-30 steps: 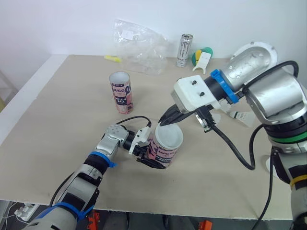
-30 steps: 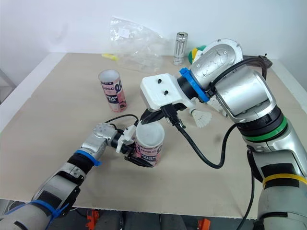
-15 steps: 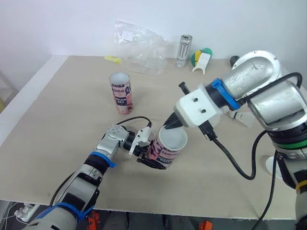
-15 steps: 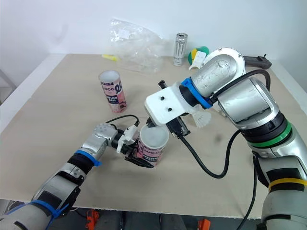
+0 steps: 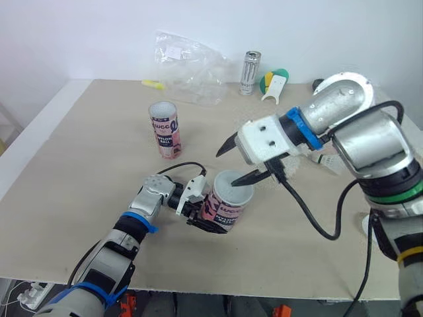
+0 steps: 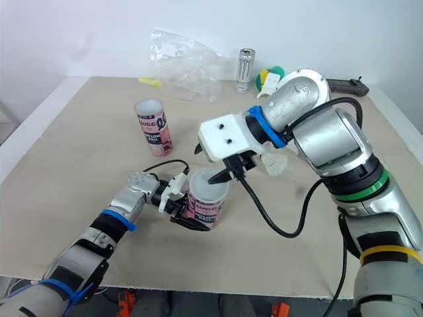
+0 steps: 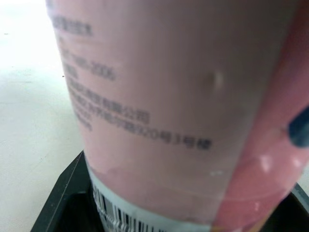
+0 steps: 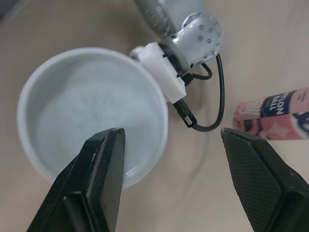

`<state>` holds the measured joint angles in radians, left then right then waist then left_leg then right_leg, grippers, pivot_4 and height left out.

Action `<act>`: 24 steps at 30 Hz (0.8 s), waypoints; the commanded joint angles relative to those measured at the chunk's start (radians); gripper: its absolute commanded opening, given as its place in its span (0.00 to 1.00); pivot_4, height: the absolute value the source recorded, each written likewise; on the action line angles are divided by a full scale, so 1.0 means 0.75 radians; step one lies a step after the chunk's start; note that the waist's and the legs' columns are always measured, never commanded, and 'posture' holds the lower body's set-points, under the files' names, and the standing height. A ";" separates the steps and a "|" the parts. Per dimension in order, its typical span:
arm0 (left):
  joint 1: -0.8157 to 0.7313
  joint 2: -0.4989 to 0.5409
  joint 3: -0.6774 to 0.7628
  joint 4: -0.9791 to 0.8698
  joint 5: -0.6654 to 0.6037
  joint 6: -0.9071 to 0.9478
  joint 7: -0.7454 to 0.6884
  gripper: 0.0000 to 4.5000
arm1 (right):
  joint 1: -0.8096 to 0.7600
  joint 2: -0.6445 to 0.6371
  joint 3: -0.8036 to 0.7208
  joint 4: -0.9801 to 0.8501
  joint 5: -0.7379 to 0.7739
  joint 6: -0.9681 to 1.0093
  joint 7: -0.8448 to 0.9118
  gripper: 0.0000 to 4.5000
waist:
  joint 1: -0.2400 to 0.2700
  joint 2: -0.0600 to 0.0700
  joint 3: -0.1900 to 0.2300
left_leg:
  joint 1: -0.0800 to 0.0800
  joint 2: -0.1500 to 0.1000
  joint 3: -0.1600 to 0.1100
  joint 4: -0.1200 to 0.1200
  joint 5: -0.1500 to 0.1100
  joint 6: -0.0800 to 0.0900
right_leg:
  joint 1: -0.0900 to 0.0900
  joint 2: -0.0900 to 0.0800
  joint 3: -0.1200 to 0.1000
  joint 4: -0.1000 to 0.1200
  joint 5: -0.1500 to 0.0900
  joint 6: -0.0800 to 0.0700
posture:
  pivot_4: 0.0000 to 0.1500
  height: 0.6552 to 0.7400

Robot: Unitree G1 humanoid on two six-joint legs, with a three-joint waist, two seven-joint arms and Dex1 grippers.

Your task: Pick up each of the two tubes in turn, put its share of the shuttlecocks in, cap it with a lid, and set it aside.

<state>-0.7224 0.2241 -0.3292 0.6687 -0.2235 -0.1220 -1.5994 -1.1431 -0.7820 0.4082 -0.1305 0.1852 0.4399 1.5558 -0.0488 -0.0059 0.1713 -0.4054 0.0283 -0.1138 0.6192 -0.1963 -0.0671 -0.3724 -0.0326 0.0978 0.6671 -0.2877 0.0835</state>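
A pink tube (image 5: 223, 208) stands on the table with my left gripper (image 5: 206, 214) shut on its lower side. In the left wrist view the tube's label (image 7: 183, 106) sits between the black fingers (image 7: 65, 203). A white lid (image 8: 91, 111) rests on the tube's top. My right gripper (image 5: 240, 160) hovers open just above that lid (image 5: 232, 191), one finger over it and one off to the side, holding nothing. The second pink tube (image 5: 164, 129) stands uncapped further back on the left. A white shuttlecock (image 5: 328, 160) lies behind my right arm.
At the back are a crumpled clear plastic bag (image 5: 188, 63), a metal can (image 5: 249, 72), a green, yellow and white object (image 5: 274, 82) and a small yellow item (image 5: 153, 84). A small white round piece (image 5: 365, 224) lies near the right edge.
My right gripper, shut with its tips at the tube's top before, has opened and moved down slightly over the lid. The left gripper and tube have stayed in place.
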 commanded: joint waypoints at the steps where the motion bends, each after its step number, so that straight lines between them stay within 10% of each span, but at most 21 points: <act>1: 0.044 0.029 -0.037 0.030 0.061 0.026 -0.019 0.63 | -0.057 -0.041 -0.210 -0.031 0.233 0.202 0.057 0.73 | 0.001 0.000 0.001 | -0.001 0.000 0.000 0.000 0.000 0.000 | -0.001 0.000 0.000 0.000 0.002 -0.003 | 1.00 1.00; 8: 0.039 0.033 -0.053 0.031 0.059 0.018 -0.020 0.63 | 0.096 -0.107 -0.211 -0.234 0.352 0.300 0.012 0.03 | 0.000 0.001 0.001 | -0.001 0.000 -0.001 -0.003 -0.002 0.003 | -0.001 0.000 -0.002 0.000 -0.002 -0.007 | 1.00 1.00; 24: 0.029 0.034 -0.045 0.038 0.057 0.006 -0.020 0.63 | 0.160 -0.060 0.065 -0.196 0.052 0.054 0.006 0.01 | 0.000 0.000 -0.002 | 0.002 0.000 -0.001 -0.002 -0.002 0.003 | 0.001 0.000 -0.002 0.000 -0.005 -0.001 | 1.00 1.00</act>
<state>-0.7241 0.2295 -0.3364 0.6723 -0.2241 -0.1276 -1.6053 -1.0324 -0.8182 0.4233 -0.3053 0.2533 0.4735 1.5371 -0.0486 -0.0061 0.1701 -0.4035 0.0287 -0.1146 0.6176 -0.1975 -0.0652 -0.3713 -0.0324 0.0961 0.6671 -0.2913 0.0828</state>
